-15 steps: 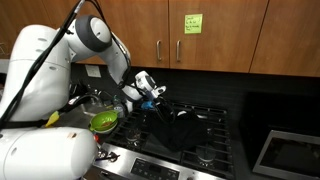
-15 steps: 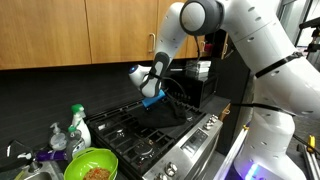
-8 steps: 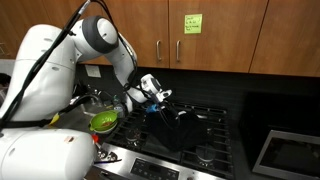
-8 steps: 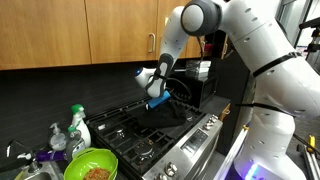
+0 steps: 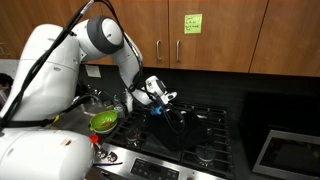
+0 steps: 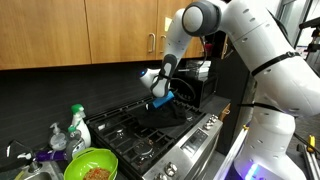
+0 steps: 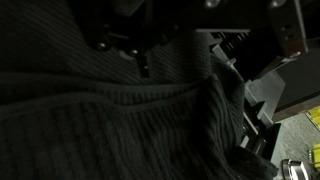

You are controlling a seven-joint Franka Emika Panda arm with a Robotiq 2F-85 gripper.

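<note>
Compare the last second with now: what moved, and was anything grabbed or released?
The hand slid along the stove, away from the green bowl and slightly lower, ending over the dark cloth, which fills the wrist view. It took hold of nothing and let nothing go; its jaws stayed open. Cloth and bowl stayed put.

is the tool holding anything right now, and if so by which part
Nothing looks held: the tool is open, close over the dark knitted cloth lying on the stove.
</note>
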